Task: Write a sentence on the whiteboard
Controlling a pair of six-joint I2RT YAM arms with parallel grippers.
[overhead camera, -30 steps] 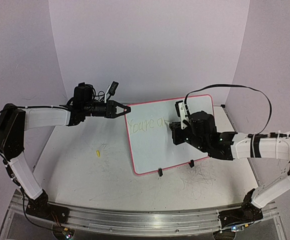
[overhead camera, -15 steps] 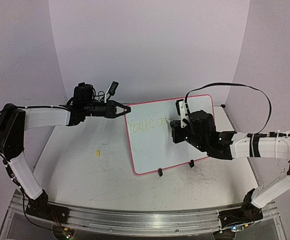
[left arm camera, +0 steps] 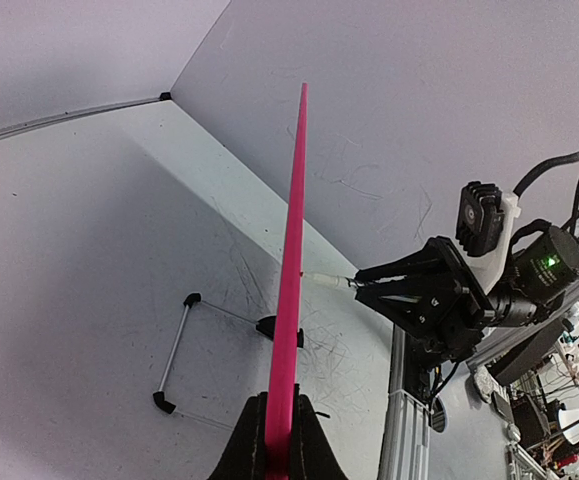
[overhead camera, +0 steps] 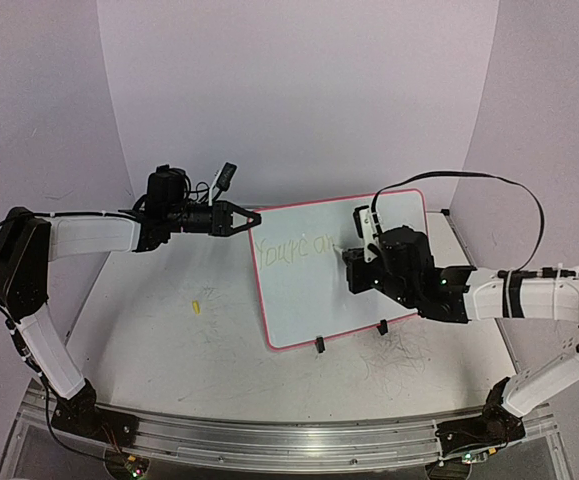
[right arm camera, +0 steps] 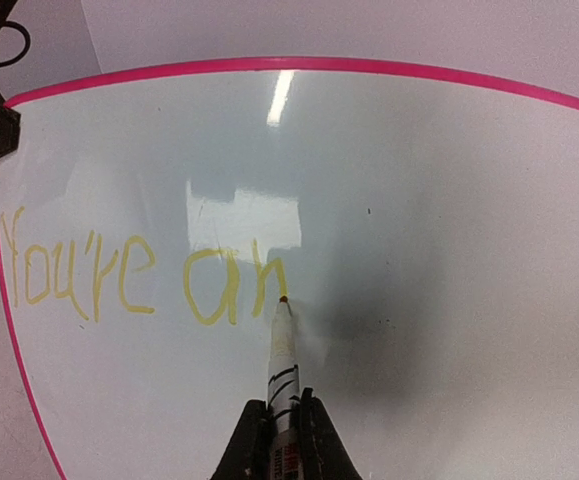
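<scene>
Pink-bordered and glossy, the whiteboard (overhead camera: 309,300) stands at the middle of the table (overhead camera: 169,340), right of centre. It is propped on two black clip feet (overhead camera: 320,345) along its near edge, and its face is turned toward the right arm. The left gripper (overhead camera: 252,216) reaches in from the left and is clamped on the board's far-left corner. The left wrist view shows both fingers (left arm camera: 309,450) pinching the pink rim (left arm camera: 291,280), with the board seen edge-on.

The right gripper (overhead camera: 354,268) hovers over the middle of the board, its jaws closed tight around a white marker (right arm camera: 282,350) with black bands on the barrel. The marker's tip touches the surface just right of the last letter written. From the left wrist view, the same gripper (left arm camera: 369,290) points its marker at the board's face from the right.

The sentence (right arm camera: 144,275) runs in pale yellow-green ink across the upper left of the whiteboard (right arm camera: 449,200) and so far reads "You're an". From the top camera the writing (overhead camera: 294,250) is faint and sits near the board's far-left part.

A small yellow object (overhead camera: 196,305) lies on the scuffed table, left of the board and well apart from it; what it is cannot be told.
</scene>
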